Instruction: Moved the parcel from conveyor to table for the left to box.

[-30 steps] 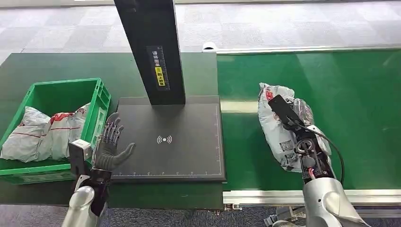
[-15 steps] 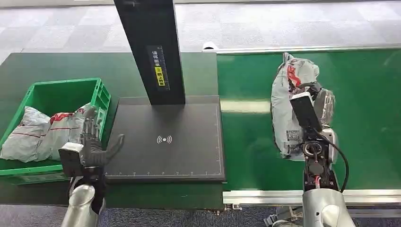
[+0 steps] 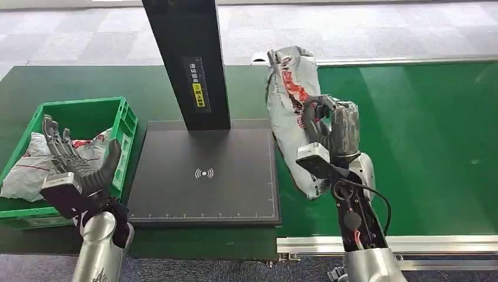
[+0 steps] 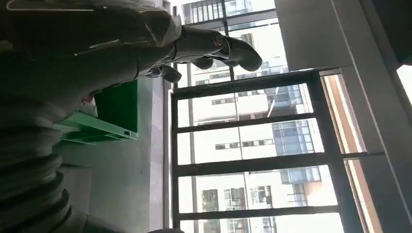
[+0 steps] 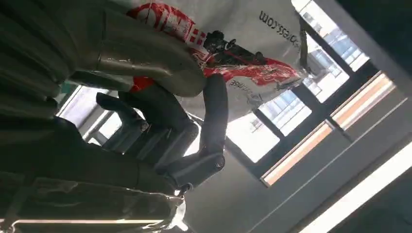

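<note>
Green belt on one side, dark green table [image 3: 70, 82] on the other, and the right hand [image 3: 329, 120] is gripping the crinkly white plastic parcel [image 3: 290, 100] up in the air just beside the flat black scan pad [image 3: 202, 194]. I'd lower that floppy bag flat onto the pad before letting go, since the left hand [image 3: 76, 161] hovers spread and empty over the green crate [image 3: 126, 126] of bagged parcels beside the pad.

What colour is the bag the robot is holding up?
The parcel is white-grey with red markings, clearest in the head view.
</note>
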`<state>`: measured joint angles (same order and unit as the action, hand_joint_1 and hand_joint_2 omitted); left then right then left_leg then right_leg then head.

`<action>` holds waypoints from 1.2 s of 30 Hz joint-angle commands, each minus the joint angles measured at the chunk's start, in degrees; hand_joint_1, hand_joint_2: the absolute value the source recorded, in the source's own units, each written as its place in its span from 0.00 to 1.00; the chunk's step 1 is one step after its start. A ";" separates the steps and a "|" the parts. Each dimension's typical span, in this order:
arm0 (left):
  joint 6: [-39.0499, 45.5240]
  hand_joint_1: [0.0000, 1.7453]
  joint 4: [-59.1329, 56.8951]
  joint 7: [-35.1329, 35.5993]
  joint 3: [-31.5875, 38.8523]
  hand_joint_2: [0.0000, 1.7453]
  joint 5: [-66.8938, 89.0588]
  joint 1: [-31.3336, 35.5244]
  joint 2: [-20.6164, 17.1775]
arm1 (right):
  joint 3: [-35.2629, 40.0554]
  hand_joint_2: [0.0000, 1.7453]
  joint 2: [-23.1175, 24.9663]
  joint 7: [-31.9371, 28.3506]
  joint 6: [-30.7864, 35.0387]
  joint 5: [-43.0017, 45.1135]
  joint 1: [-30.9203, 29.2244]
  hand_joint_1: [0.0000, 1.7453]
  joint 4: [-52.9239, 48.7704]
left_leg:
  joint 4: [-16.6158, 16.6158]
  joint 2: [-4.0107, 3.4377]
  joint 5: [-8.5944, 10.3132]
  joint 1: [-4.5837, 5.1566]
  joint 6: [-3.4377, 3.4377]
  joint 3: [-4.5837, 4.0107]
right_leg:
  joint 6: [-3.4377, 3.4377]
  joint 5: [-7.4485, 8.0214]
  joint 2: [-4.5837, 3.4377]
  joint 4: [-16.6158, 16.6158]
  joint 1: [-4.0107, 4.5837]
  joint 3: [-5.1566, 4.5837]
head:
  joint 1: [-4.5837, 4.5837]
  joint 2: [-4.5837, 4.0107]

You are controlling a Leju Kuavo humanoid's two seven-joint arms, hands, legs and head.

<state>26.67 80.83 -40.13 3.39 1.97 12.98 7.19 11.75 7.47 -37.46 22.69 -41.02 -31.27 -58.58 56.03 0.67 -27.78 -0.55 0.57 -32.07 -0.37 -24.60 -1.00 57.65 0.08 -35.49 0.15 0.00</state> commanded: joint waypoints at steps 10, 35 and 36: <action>-1.45 0.00 -7.66 0.13 -5.73 1.00 -1.76 6.08 -0.11 | 30.39 1.00 7.49 15.28 -19.05 -25.88 -19.67 1.00 40.68 | -0.09 -0.12 0.01 0.03 0.01 0.21 | 0.02 0.01 -0.03 -0.04 -0.02 0.15 | 0.00 0.00; -1.87 0.00 -8.29 0.13 -7.61 1.00 -2.30 5.67 -1.03 | 14.74 1.00 6.09 7.42 -14.61 -5.96 -14.81 0.00 34.69 | -0.09 0.03 0.00 0.03 -0.03 0.21 | 0.07 -0.04 0.15 -0.09 -0.01 0.21 | -0.02 0.00; -1.87 0.00 -8.29 0.13 -7.61 1.00 -2.30 5.67 -1.03 | 14.74 1.00 6.09 7.42 -14.61 -5.96 -14.81 0.00 34.69 | -0.05 0.01 0.01 0.02 -0.02 0.10 | 0.04 -0.01 0.08 -0.05 0.00 0.10 | -0.02 0.00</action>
<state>24.79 73.72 -40.13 -3.32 -0.33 18.70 7.19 32.45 14.67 -29.27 7.91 -48.01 -45.88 -22.93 56.04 0.68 -27.77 -0.56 0.57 -32.06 -0.38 -24.59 -1.02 57.65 0.09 -35.49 0.13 0.00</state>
